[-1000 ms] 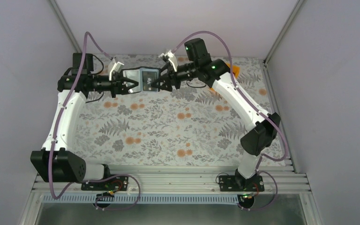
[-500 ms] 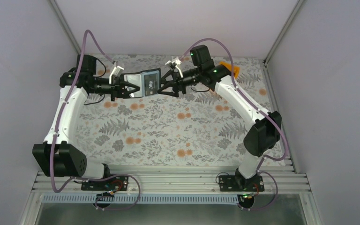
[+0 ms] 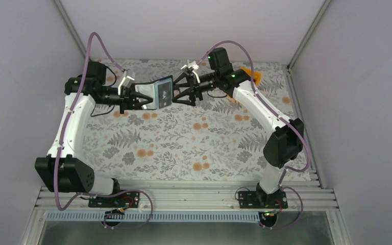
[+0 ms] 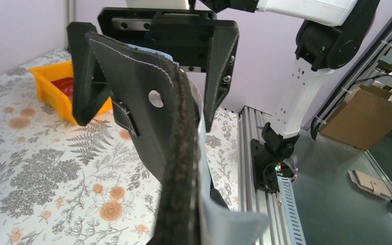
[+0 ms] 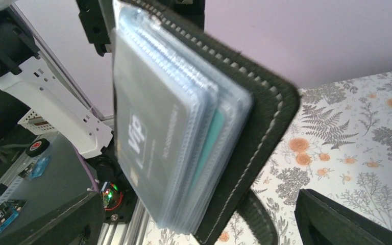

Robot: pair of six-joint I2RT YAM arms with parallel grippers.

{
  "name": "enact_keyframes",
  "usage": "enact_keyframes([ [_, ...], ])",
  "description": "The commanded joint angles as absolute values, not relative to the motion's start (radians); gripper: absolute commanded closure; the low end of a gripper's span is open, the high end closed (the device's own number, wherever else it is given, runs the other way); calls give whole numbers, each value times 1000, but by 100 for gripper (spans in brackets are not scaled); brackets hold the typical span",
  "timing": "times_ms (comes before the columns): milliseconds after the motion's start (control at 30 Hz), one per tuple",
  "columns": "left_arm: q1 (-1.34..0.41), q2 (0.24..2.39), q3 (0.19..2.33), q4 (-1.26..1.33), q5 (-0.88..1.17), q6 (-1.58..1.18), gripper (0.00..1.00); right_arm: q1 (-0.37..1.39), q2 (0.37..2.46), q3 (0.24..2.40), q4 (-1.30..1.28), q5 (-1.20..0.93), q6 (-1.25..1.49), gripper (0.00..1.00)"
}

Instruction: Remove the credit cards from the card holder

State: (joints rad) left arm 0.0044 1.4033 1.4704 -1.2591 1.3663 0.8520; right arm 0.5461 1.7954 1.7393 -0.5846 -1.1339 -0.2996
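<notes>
Holding card holder (image 3: 161, 94) aloft in clenched left gripper (image 3: 136, 98), sleeves (image 5: 206, 89) turned right toward wide-spread, empty right gripper (image 3: 179, 93): presenting credit cards (image 5: 148, 127) for an easy pinch.

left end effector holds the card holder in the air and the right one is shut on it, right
No: the right end effector is open, not gripping the card holder, per the right wrist view. The left end effector holds it.

Robotics lab test cell, plain white enclosure walls (image 3: 184, 25), aluminium rail frame (image 3: 184, 196), cardboard box (image 4: 360, 120) nearby.
</notes>
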Motion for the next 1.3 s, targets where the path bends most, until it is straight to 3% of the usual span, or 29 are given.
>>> enact_keyframes([
  [0,-10,1400,1512,-1272,1426,925,98,533,1819,1799,-580,-1167,-303,4],
  [67,-18,1398,1518,-1285,1425,942,98,537,1812,1783,-561,-1143,-292,0],
  [433,-48,1387,1529,-1307,1411,974,98,536,1843,1850,-598,-1202,-351,2],
  [467,-48,1386,1527,-1304,1410,970,97,537,1837,1847,-611,-1233,-366,7],
  [500,-48,1383,1524,-1302,1408,969,98,537,1833,1846,-630,-1263,-388,18],
  [533,-48,1381,1519,-1299,1408,971,98,538,1826,1847,-655,-1297,-415,31],
  [633,-48,1379,1507,-1268,1403,939,98,538,1799,1823,-687,-1336,-453,88],
  [667,-48,1379,1509,-1260,1399,926,98,537,1787,1811,-684,-1337,-454,95],
  [933,-33,1348,1538,-1209,1306,846,97,536,1726,1754,-582,-1322,-361,96],
  [967,-28,1342,1531,-1186,1292,815,90,537,1724,1749,-566,-1313,-343,96],
  [1067,11,1322,1520,-1098,1196,699,40,531,1711,1725,-503,-1188,-231,96],
  [1267,152,1300,1550,-960,966,545,24,478,1738,1773,-490,-815,87,96],
])
